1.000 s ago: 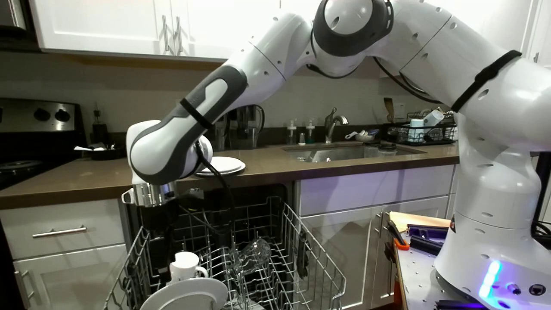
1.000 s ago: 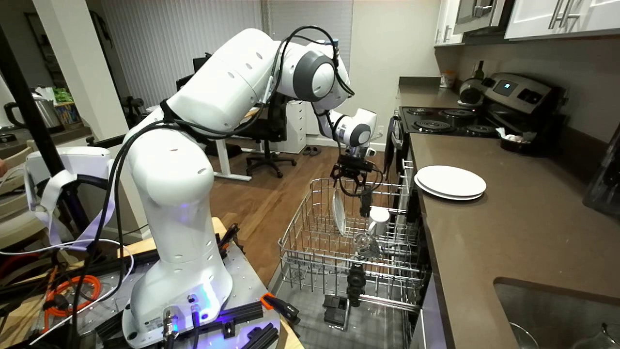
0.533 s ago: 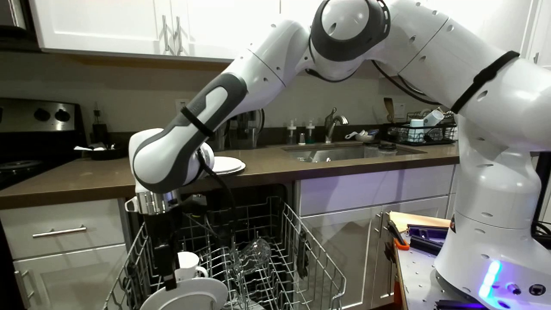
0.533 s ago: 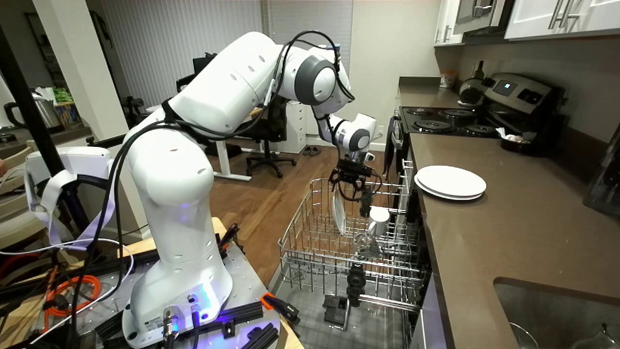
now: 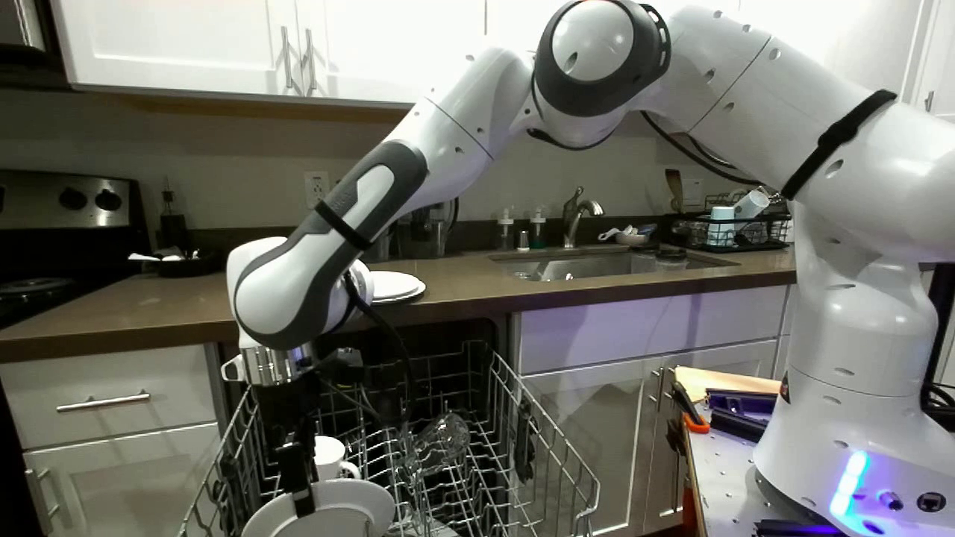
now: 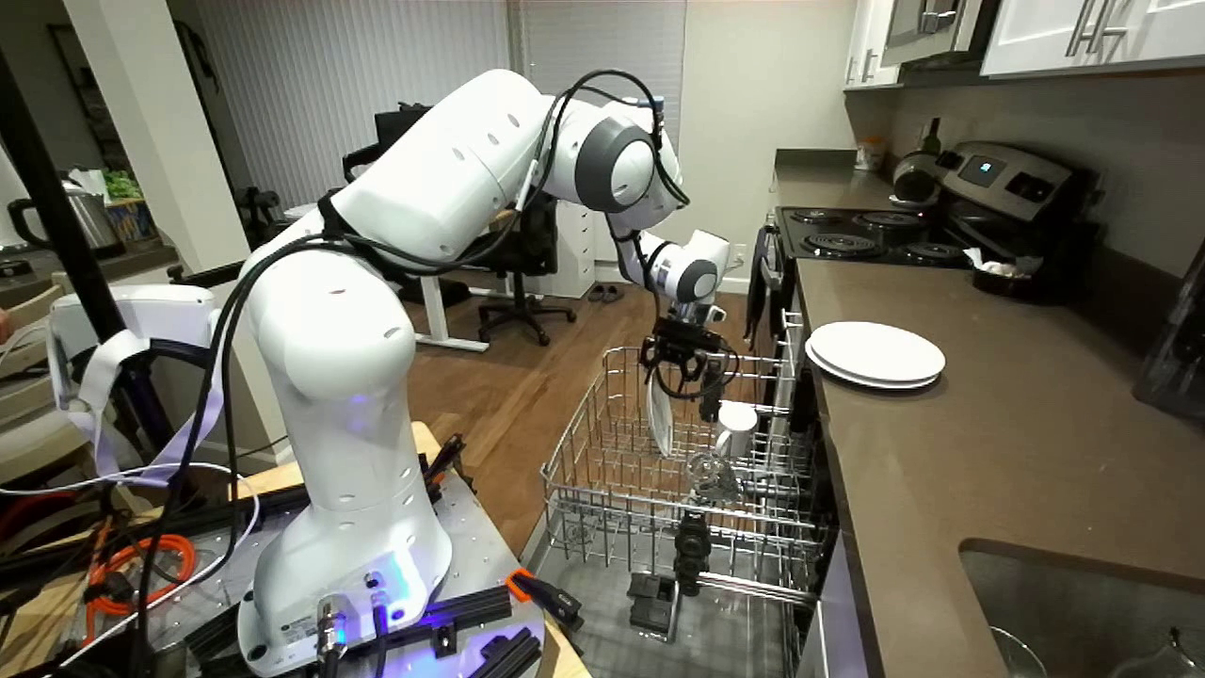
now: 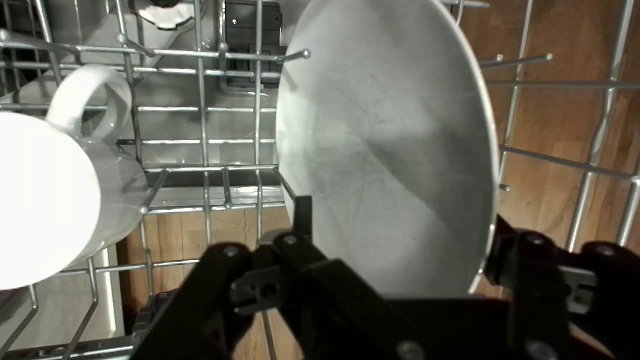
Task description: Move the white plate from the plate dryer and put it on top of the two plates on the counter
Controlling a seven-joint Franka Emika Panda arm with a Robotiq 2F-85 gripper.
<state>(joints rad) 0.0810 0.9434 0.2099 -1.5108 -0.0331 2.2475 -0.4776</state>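
Right, my jaws stand spread astride the plate (image 7: 385, 150); closing lopsidedly (its rim (image 7: 491, 150) sits nearer one jaw) could wrench it sideways, jamming it against the rack (image 7: 204, 109).

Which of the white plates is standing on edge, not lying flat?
The white plate upright in the dishwasher rack, straddled by the open tool. The two plates lie flat, stacked on the counter.

My glossy white round-jointed arm (image 6: 405, 179), dark grey joint collars (image 5: 589, 101).
Flat black strap (image 5: 838, 139), thin black cables (image 6: 617, 73); blue-white light strip (image 5: 850, 483) on my flared white base (image 5: 858, 403); small silvery screws (image 7: 231, 251) on my black gripper (image 7: 402, 227).
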